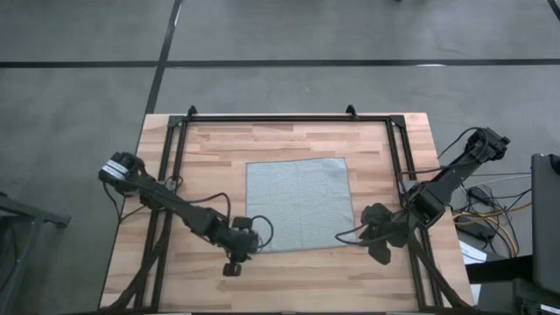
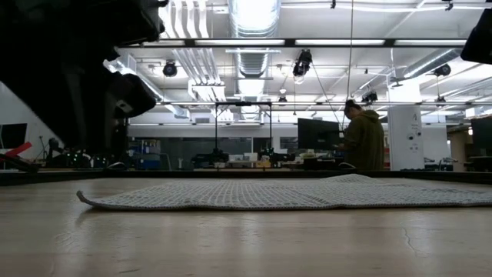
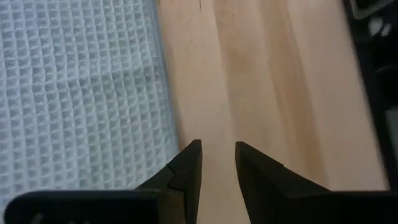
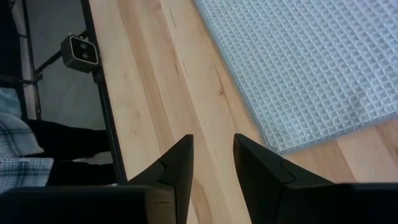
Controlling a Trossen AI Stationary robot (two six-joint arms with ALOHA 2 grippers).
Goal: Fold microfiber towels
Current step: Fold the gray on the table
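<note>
The light grey-blue microfiber towel point(image 1: 297, 203) lies spread flat in one layer on the middle of the wooden table; it also shows in the low view point(image 2: 292, 194). My left gripper point(image 1: 233, 265) is open over bare wood just left of the towel's near left corner; its wrist view point(image 3: 217, 146) shows the towel's edge point(image 3: 158, 93) beside the fingers. My right gripper point(image 1: 381, 252) is open over bare wood just right of the towel's near right corner point(image 4: 273, 148), as its wrist view point(image 4: 212, 138) shows. Neither touches the cloth.
A black metal frame point(image 1: 289, 116) runs along the table's far edge and down both sides. A small camera point(image 4: 81, 51) sits at the table's near edge. Cables point(image 1: 490, 214) lie off the table's right side. A person point(image 2: 363, 138) stands in the room behind.
</note>
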